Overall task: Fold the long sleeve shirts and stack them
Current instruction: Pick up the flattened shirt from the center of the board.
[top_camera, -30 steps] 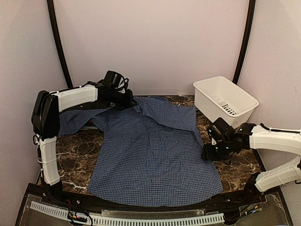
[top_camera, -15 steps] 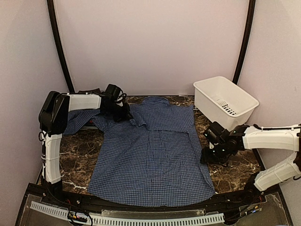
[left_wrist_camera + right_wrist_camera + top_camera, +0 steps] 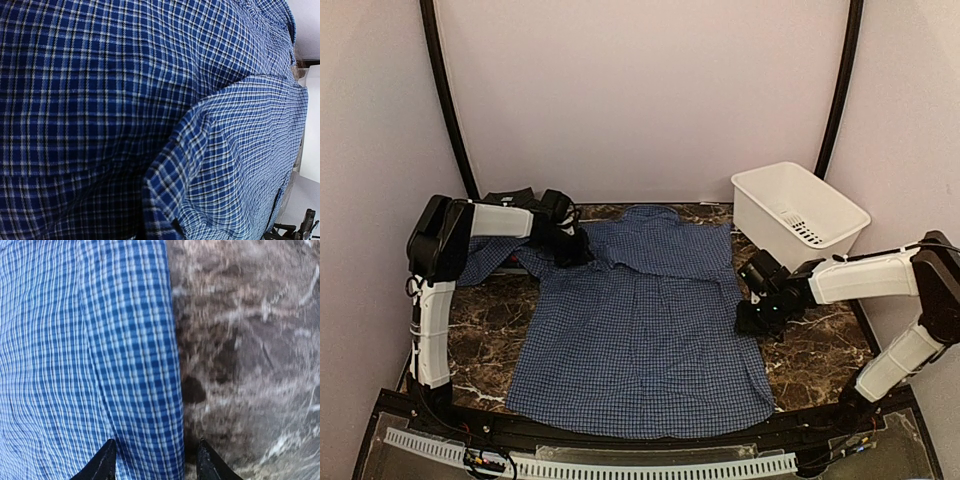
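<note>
The blue check shirt [image 3: 645, 330] lies spread flat on the marble table, collar at the back and one sleeve trailing left [image 3: 480, 258]. My left gripper [image 3: 570, 245] sits low on the shirt's left shoulder. Its wrist view is filled with blue check cloth [image 3: 100, 100], with a fold pinched up at the bottom centre [image 3: 165, 210]; the fingers are hidden. My right gripper [image 3: 750, 315] is open at the shirt's right edge. Its fingertips [image 3: 107, 462] straddle the hem [image 3: 150, 390], one over cloth and one over bare marble. A dark cloth bundle [image 3: 508, 198] lies at the back left. No red shirt is in view.
A white plastic basket [image 3: 820, 200] stands at the back right, just behind the right arm. Bare marble [image 3: 250, 365] shows to the right of the shirt and at the left front [image 3: 485, 330]. Walls close the sides and the back.
My left gripper has moved down and toward the front, still closed on the shirt. My right gripper has moved left to the shirt's right edge.
</note>
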Controlling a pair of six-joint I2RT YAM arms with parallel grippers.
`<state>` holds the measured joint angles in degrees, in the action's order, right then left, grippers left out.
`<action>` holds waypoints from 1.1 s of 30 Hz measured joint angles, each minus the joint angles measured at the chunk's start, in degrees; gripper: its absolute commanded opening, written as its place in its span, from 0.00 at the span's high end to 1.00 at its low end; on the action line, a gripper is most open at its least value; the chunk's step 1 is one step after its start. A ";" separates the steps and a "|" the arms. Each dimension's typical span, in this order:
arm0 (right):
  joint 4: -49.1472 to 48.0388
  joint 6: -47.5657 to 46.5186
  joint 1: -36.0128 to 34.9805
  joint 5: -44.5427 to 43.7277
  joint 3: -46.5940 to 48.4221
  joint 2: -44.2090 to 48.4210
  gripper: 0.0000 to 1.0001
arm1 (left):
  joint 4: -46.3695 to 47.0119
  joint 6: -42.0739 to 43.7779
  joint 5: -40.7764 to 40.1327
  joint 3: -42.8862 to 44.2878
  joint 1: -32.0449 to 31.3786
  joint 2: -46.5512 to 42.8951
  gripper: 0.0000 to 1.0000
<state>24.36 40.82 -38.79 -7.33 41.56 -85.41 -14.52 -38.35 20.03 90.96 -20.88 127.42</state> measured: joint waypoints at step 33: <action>16.33 0.22 -9.33 1.95 1.55 13.05 0.55 | -2.82 2.38 1.22 5.86 3.30 1.75 1.00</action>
<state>40.69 41.04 -48.12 -5.39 43.11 -72.36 -17.34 -35.97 21.26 96.82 -17.58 129.16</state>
